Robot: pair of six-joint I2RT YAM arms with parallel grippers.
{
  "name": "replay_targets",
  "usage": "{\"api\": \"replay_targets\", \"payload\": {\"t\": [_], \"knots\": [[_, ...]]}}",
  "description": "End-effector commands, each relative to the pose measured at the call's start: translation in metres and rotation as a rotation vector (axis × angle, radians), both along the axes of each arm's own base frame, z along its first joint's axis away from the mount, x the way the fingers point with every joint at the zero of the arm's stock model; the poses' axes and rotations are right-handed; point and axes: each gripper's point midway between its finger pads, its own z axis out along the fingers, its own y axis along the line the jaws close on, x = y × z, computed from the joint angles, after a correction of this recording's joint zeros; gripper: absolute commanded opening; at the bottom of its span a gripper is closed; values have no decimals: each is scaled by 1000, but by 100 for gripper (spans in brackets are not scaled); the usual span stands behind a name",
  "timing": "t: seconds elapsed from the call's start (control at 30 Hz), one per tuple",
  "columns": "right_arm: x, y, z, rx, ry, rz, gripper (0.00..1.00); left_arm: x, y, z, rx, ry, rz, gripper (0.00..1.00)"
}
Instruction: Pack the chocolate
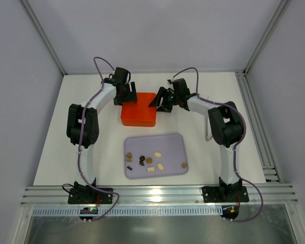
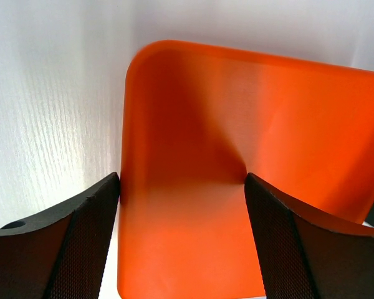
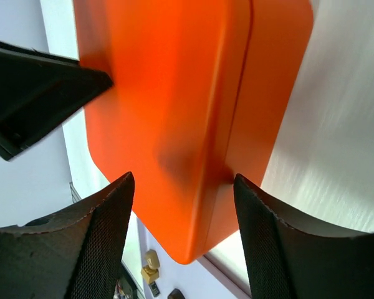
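Several small pieces of chocolate (image 1: pixel 149 160), brown, tan and cream, lie scattered on a lavender tray (image 1: pixel 170 142); a few chocolate pieces (image 3: pixel 150 260) also show low in the right wrist view. Behind the tray stands the closed orange box (image 1: pixel 139 116). My left gripper (image 1: pixel 128 97) is at its far left corner, jaws wide: in the left wrist view the left gripper (image 2: pixel 182 180) has one finger beside the orange box's (image 2: pixel 193 205) edge and the other over its top. My right gripper (image 1: pixel 161 104) is at the middle of the box's right edge; the right gripper (image 3: pixel 183 177) stands open around the orange box's (image 3: pixel 174 93) edge.
White table top (image 1: pixel 203 86) lies around the box and tray, bounded by grey walls. A metal rail (image 1: pixel 157 195) runs along the near edge with both arm bases on it, and a rail track (image 1: pixel 256 127) lines the right side.
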Motion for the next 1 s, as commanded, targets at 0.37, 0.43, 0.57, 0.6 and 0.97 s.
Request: {"api": "replay_targets", "payload": {"t": [0.37, 0.43, 0.57, 0.6, 0.97], "knots": [[64, -3, -12, -52, -29, -66, 67, -78, 22, -82, 165, 363, -66, 75], [71, -2, -11, -61, -36, -75, 67, -79, 22, -82, 170, 370, -70, 75], [79, -7, -21, -103, -36, -102, 67, -81, 24, -84, 183, 387, -84, 75], [79, -7, -24, -113, -34, -107, 67, -81, 25, -86, 187, 392, -87, 74], [78, -19, -43, -191, -3, -138, 52, -87, 24, -95, 237, 445, -134, 73]]}}
